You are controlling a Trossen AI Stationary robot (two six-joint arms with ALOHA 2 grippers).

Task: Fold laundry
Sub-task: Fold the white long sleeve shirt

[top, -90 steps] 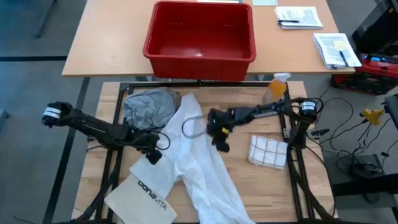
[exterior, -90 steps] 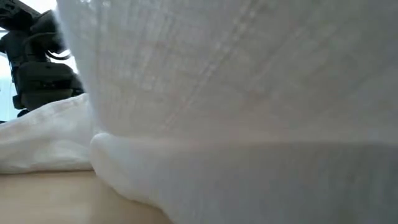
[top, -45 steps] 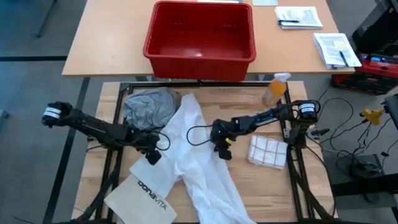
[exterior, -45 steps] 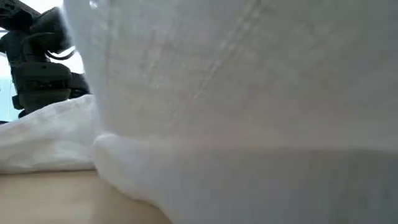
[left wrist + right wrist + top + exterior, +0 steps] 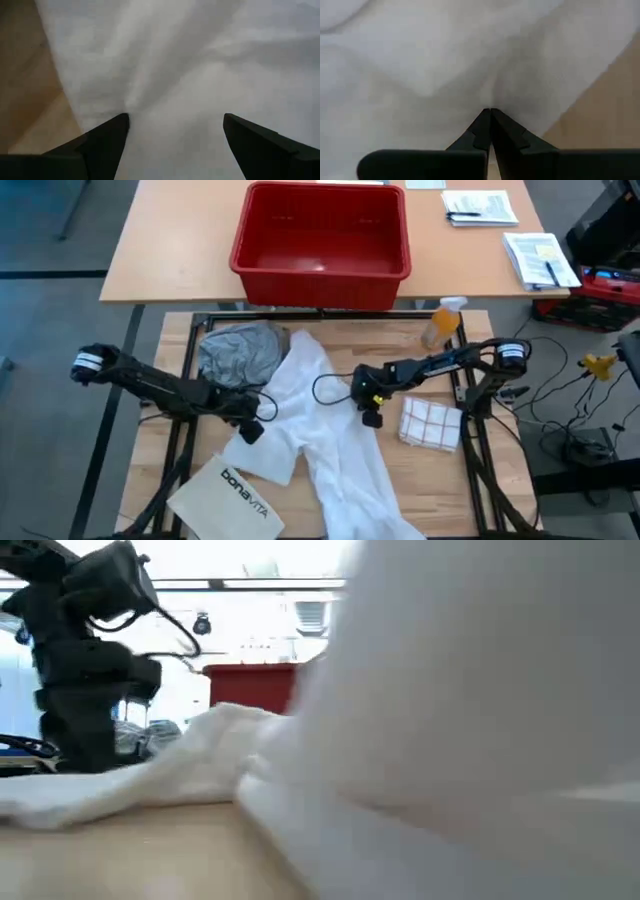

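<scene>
The white shirt [image 5: 320, 430] lies spread in the middle of the bench [image 5: 455, 475], w/ the grey T-shirt [image 5: 237, 350] bunched just beside it on the far left. The right tool [image 5: 372, 418] is at the shirt's right edge, fingers pressed together on a pinch of its cloth. The left tool [image 5: 250, 430] sits over the shirt's left edge w/ fingers [image 5: 107, 137] wide apart, holding nothing.

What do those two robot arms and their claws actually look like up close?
Both arms are slim, dark, jointed rods with black cables looping beside them. Each has a white band near its outer end, and the right arm shows a small yellow mark by its wrist. The left claw has two broad, dark, wedge-shaped fingers. The right claw has two dark fingers that taper to points.
</scene>
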